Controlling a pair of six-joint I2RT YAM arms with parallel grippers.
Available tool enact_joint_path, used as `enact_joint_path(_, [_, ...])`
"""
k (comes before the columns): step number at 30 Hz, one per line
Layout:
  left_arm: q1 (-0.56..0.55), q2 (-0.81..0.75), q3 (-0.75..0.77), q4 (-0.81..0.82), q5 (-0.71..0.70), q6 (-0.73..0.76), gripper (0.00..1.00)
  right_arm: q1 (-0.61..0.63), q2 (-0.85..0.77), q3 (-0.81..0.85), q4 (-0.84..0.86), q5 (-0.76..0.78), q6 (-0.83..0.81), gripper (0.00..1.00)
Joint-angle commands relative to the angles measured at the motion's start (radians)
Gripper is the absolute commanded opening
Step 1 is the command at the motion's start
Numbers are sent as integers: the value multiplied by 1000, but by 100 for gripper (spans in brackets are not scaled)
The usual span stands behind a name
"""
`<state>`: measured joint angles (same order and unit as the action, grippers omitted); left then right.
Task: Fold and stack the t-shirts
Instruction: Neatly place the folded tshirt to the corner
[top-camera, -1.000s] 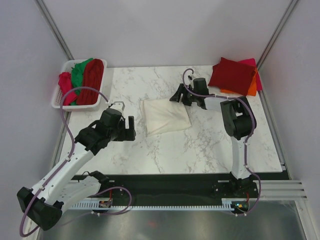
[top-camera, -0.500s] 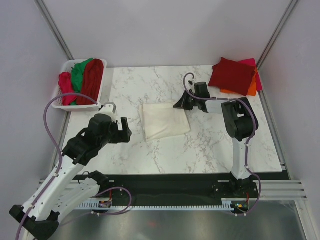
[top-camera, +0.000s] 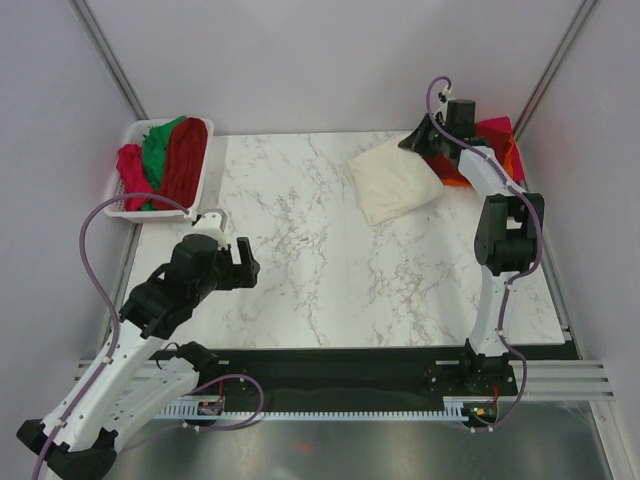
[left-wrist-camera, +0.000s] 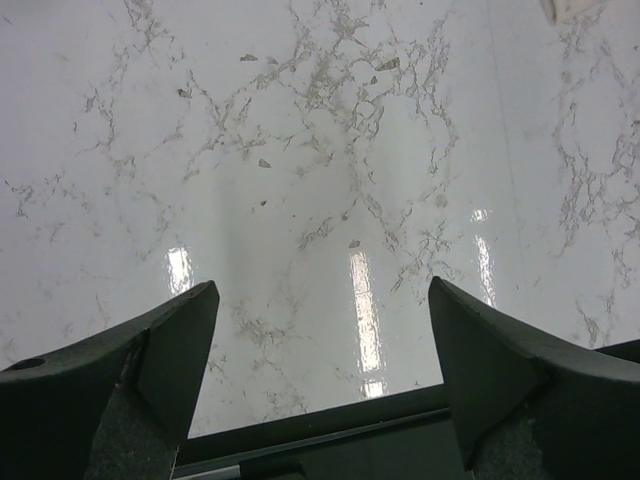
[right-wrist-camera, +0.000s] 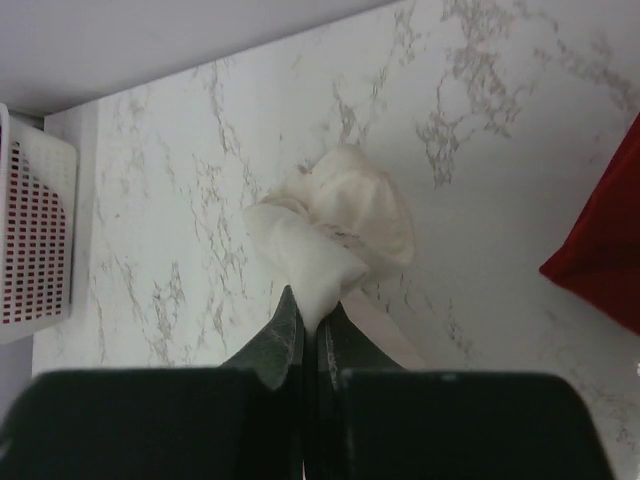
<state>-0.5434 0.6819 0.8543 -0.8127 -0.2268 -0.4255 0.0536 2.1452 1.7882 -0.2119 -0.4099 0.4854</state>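
**A:** What are we reading at the right gripper (right-wrist-camera: 308, 318)?

**B:** We are seeing its jaws clenched on a bunched end of the cream shirt (right-wrist-camera: 345, 220). The pinched end is standing between the fingers. The rest is spreading out below, over the far right part of the table (left-wrist-camera: 300, 150).

**A:** Is the shirt resting on the table?

**B:** We cannot tell. From above it is appearing as a flat, folded rectangle just beside the folded stack (right-wrist-camera: 605, 240) in the far right corner. A dark red piece is lying on top there, with orange showing beneath.

**A:** And the left gripper (left-wrist-camera: 322, 292)?

**B:** We are finding it released, jaws wide apart, with only the marble showing between them. It is hovering over the near left of the table, well apart from the cream shirt.

**A:** What are we logging for the basket (top-camera: 113, 203)?

**B:** It is sitting at the far left corner, holding a dark red shirt (top-camera: 185, 150), a green shirt (top-camera: 157, 145) and a pink shirt (top-camera: 130, 165), all unfolded.
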Motion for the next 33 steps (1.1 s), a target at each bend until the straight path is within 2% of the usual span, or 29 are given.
enact_joint_path(1, [3, 4, -4, 33, -13, -2, 93, -21, 42, 179, -73, -3, -14, 0])
enact_joint_path(3, [3, 8, -6, 35, -11, -2, 93, -35, 70, 255, -102, -3, -13, 0])
enact_joint_path(6, [3, 13, -8, 35, -9, -1, 93, -49, 148, 460, -232, 19, -24, 0])
enact_joint_path(7, [3, 11, -8, 37, -9, -1, 93, -88, 189, 579, -265, 29, -28, 0])
enact_joint_path(10, [3, 18, -9, 37, -9, -1, 93, -156, 219, 698, -302, 63, -7, 0])
enact_joint_path(15, [3, 36, -9, 40, -6, -1, 92, -337, 255, 700, -239, 51, 100, 0])
enact_joint_path(18, [3, 44, -9, 38, -6, 1, 92, -440, 384, 698, -186, -12, 150, 1])
enact_joint_path(19, [3, 42, -9, 40, -3, 1, 92, -463, 407, 674, -167, 0, 150, 29])
enact_joint_path(22, [5, 44, -9, 40, -2, 1, 92, -478, 519, 645, -90, -6, 154, 95])
enact_joint_path(23, [3, 47, -9, 40, -2, 2, 92, -477, 547, 655, -93, -7, 153, 98])
enact_joint_path(26, [3, 51, -9, 40, -3, 2, 92, -475, 562, 628, -103, 26, 134, 98])
enact_joint_path(32, [2, 53, -11, 41, -3, 1, 92, -480, 339, 467, -121, 247, 29, 98])
enact_joint_path(33, [2, 51, -11, 43, -3, 1, 92, -480, 273, 446, -136, 326, 18, 98])
